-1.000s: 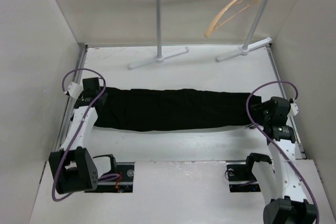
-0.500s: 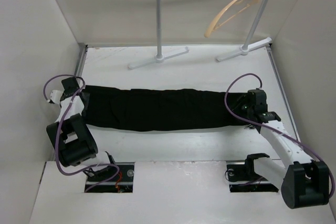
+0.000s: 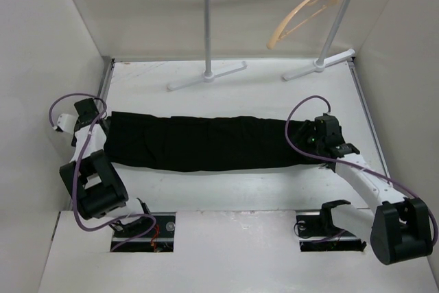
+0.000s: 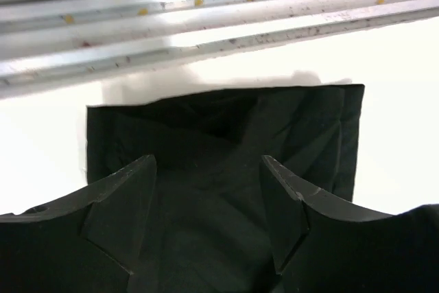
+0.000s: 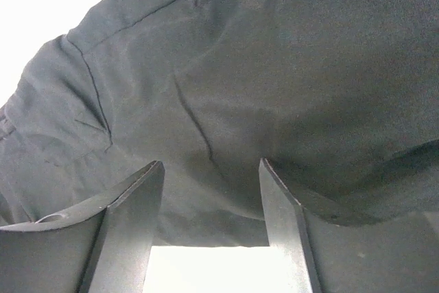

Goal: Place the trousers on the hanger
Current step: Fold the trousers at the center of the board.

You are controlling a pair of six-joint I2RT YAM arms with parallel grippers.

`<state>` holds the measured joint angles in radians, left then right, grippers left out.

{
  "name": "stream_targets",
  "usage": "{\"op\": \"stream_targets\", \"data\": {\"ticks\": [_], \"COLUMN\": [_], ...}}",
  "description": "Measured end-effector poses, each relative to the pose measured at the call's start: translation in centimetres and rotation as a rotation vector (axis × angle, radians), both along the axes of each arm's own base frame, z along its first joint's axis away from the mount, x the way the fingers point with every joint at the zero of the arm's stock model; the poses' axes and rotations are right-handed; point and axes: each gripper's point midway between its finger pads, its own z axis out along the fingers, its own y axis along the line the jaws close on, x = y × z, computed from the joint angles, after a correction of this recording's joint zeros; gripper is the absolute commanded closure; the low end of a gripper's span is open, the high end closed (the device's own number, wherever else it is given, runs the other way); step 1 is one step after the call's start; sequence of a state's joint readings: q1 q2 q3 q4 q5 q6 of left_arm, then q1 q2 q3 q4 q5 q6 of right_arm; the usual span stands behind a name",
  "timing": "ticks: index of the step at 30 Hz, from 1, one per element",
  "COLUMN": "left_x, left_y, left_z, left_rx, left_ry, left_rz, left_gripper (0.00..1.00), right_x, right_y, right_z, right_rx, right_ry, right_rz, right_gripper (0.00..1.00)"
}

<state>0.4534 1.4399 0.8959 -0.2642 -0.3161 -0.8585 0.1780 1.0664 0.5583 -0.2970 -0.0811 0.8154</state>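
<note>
1. Table point(image 3: 274, 190): white top, enclosed by pale walls on three sides. A metal strip point(image 4: 219, 25) runs along its left edge, just past the end of the cloth in the left wrist view.

2. Trousers point(image 3: 206, 143): black, soft cloth, lying flat in a long band across the middle of the table, one end towards each arm. Not on the hanger and well apart from it. The left end shows in the left wrist view point(image 4: 219, 135) as a squared, folded edge. The right end fills the right wrist view point(image 5: 260, 66), creased, with a seam line.

3. Rail stand point(image 3: 208, 32): white metal, two uprights on flat feet at the far side of the table, a bar across the top.

4. Hanger point(image 3: 302, 13): light tan wood, hooked on the bar near the right upright, hanging tilted.

5. Left gripper point(image 3: 104, 128) point(image 4: 206, 162): at the left end of the trousers, low over the cloth. Jaws stand well apart, with cloth lying in the gap but not pinched.

6. Right gripper point(image 3: 302, 138) point(image 5: 210, 166): at the right end of the trousers. Jaws parted wide, with cloth ahead of the fingertips and bare table showing between them. Nothing is held.
</note>
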Motion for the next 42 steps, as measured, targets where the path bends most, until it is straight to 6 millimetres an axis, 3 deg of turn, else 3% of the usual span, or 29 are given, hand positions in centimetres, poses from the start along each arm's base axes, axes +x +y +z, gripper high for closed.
{"op": "stream_targets", "data": {"ticks": [5, 7, 11, 13, 18, 25, 29, 32, 34, 37, 42], "left_x": [0.8, 1.1, 1.1, 0.8, -0.7, -3.0, -3.6, -3.8, -3.3, -1.8, 1.7], "left_y": [0.8, 0.8, 0.5, 0.6, 2.1, 3.6, 4.2, 4.4, 4.5, 4.0, 1.2], "left_z": [-0.4, -1.0, -2.7, -3.2, -3.2, -2.5, -2.6, -2.9, -2.8, -2.1, 0.8], "left_rx": [0.026, 0.019, -0.015, -0.029, -0.019, 0.030, 0.043, 0.045, 0.046, 0.056, 0.102], "left_ry": [0.059, 0.081, 0.123, 0.138, 0.166, 0.210, 0.232, 0.251, 0.252, 0.226, 0.128], "left_rz": [-0.052, -0.070, -0.099, -0.097, -0.037, 0.044, 0.068, 0.077, 0.071, 0.041, -0.062], "left_gripper": [0.44, 0.54, 0.87, 0.94, 0.99, 1.00, 1.00, 1.00, 0.92, 0.73, 0.50], "right_x": [0.2, 0.3, 0.3, 0.4, 1.3, 2.6, 2.5, 2.3, 2.4, 2.5, 2.8], "right_y": [0.2, 0.2, 0.1, -0.1, -2.2, -7.2, -9.7, -10.5, -10.8, -10.5, -9.3], "right_z": [0.1, 0.1, 0.1, 0.1, 0.1, -2.7, -4.8, -4.8, -4.5, -3.7, -0.7], "right_rx": [0.006, 0.007, 0.008, 0.008, 0.014, 0.018, 0.032, 0.040, 0.042, 0.044, 0.044], "right_ry": [-0.011, -0.013, -0.013, -0.014, -0.021, 0.053, 0.119, 0.115, 0.102, 0.078, 0.006], "right_rz": [0.005, 0.005, 0.003, -0.005, -0.106, -0.331, -0.442, -0.480, -0.489, -0.477, -0.423], "right_gripper": [0.32, 0.32, 0.33, 0.33, 0.34, 0.53, 0.54, 0.48, 0.40, 0.30, 0.23]}}
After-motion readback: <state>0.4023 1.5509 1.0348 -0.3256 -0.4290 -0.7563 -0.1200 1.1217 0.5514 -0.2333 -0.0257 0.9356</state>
